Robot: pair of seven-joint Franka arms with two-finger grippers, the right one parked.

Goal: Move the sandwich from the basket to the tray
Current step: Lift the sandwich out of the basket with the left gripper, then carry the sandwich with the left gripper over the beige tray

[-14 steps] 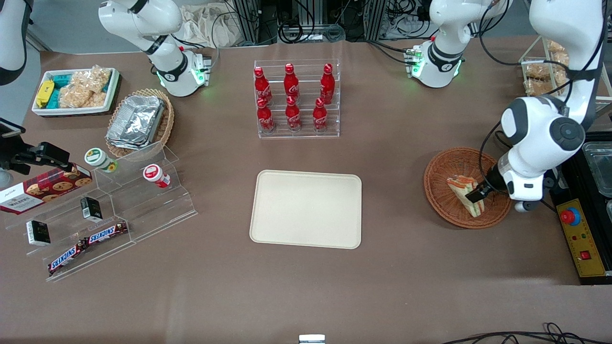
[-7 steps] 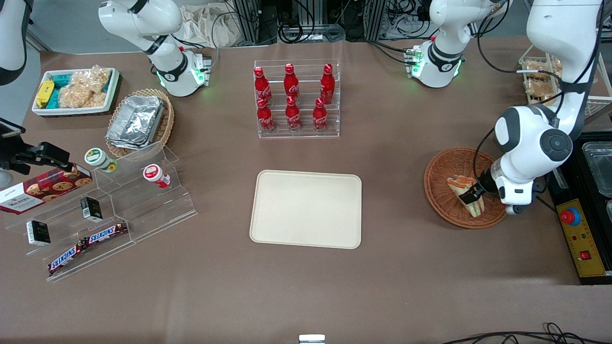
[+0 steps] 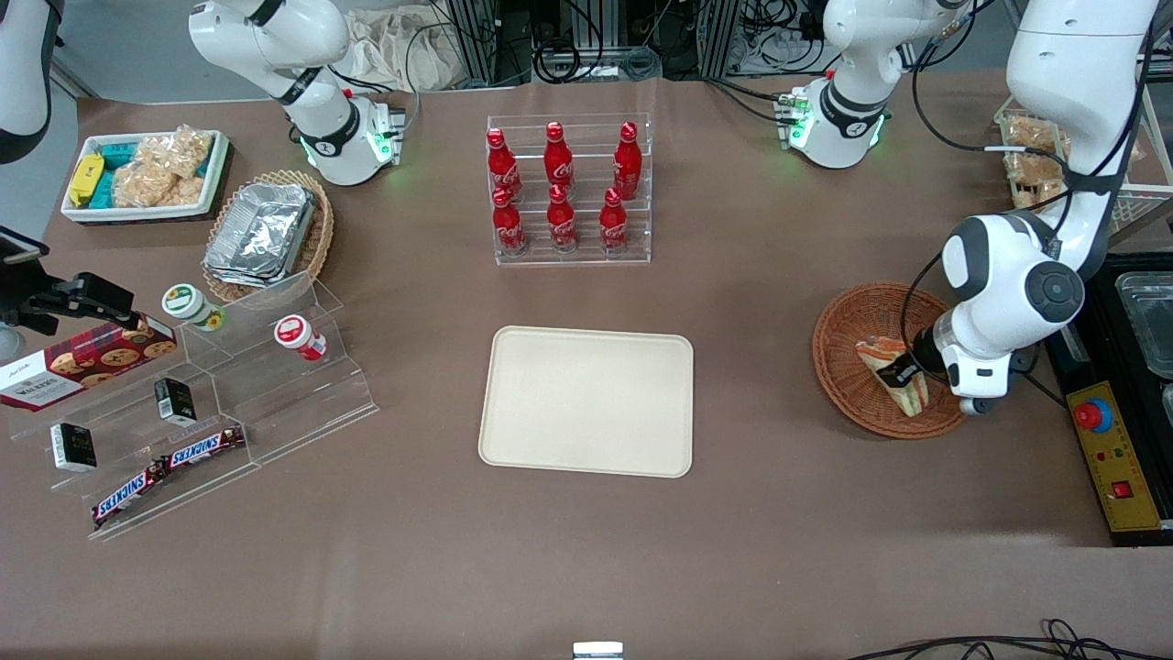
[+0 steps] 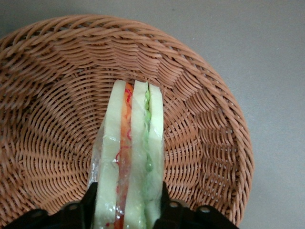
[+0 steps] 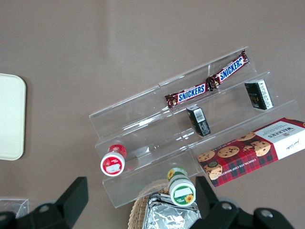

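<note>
The sandwich (image 3: 896,378), a wrapped wedge of pale bread with orange and green filling, stands on edge in the reddish-brown wicker basket (image 3: 852,316) toward the working arm's end of the table. My left gripper (image 3: 903,374) is down in the basket, shut on the sandwich. In the left wrist view its black fingers (image 4: 89,202) press both bread faces of the sandwich (image 4: 131,152), with the basket (image 4: 52,95) under it. The cream tray (image 3: 586,401) lies flat and bare at the table's middle.
A clear rack of red cola bottles (image 3: 568,188) stands farther from the front camera than the tray. A yellow control box with a red button (image 3: 1109,449) lies beside the basket. A clear stepped snack stand (image 3: 211,403), a foil-container basket (image 3: 266,234) and a white snack bin (image 3: 147,174) lie toward the parked arm's end.
The left arm has lowered a little, bringing the gripper down around the sandwich in the basket. The sandwich has stayed in place.
</note>
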